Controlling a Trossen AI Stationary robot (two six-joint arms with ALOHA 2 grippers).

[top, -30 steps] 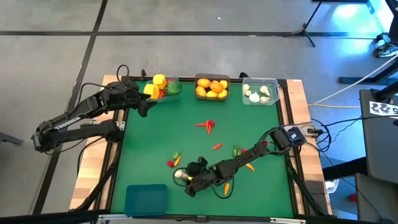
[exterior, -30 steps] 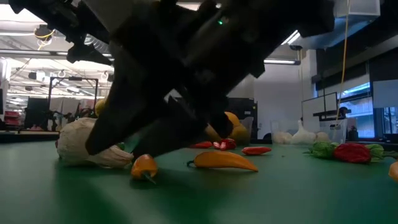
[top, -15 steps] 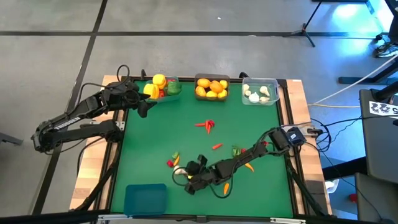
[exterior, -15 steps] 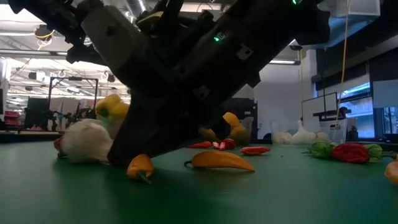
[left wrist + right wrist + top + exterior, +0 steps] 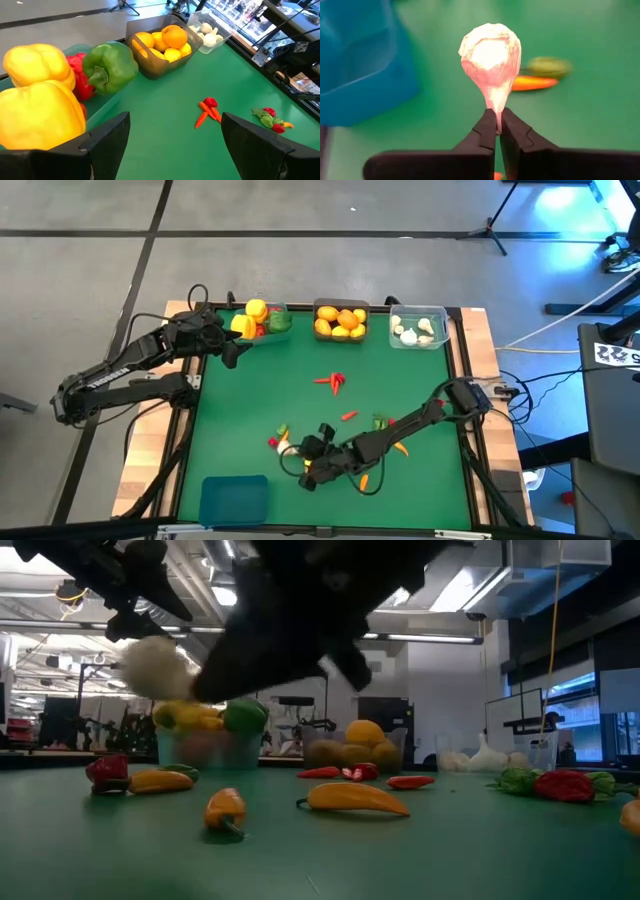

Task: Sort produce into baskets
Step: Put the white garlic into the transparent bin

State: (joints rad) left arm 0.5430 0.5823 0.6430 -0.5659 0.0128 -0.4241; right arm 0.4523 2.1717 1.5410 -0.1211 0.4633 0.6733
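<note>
My right gripper [image 5: 496, 125] is shut on a white garlic bulb [image 5: 490, 52], which hangs above the table in the low view [image 5: 155, 668]. In the high view this gripper [image 5: 303, 469] is near the table's front, right of the blue basket [image 5: 235, 500]. My left gripper [image 5: 175, 145] stands open and holds nothing, at the far left beside the teal basket [image 5: 268, 322] of peppers. A dark grey basket [image 5: 341, 320] holds oranges and lemons. A clear basket [image 5: 418, 327] holds garlic. My right gripper pinches the garlic's thin stem end [image 5: 495, 106] between its two fingertips. The round bulb sticks out beyond the fingers. The fingers come from the table's right side. The garlic is lifted clear of the table.
Loose produce lies on the green mat: red chillies [image 5: 335, 382], small peppers [image 5: 280, 438] next to my right gripper, a green and red piece [image 5: 383, 422], an orange pepper [image 5: 402, 448] and another small orange pepper. The yellow and green peppers [image 5: 110, 67] fill the teal basket close to my left gripper.
My right gripper has shut on the garlic's stem and risen. The garlic lay on the mat a second ago and now hangs clear above it.
</note>
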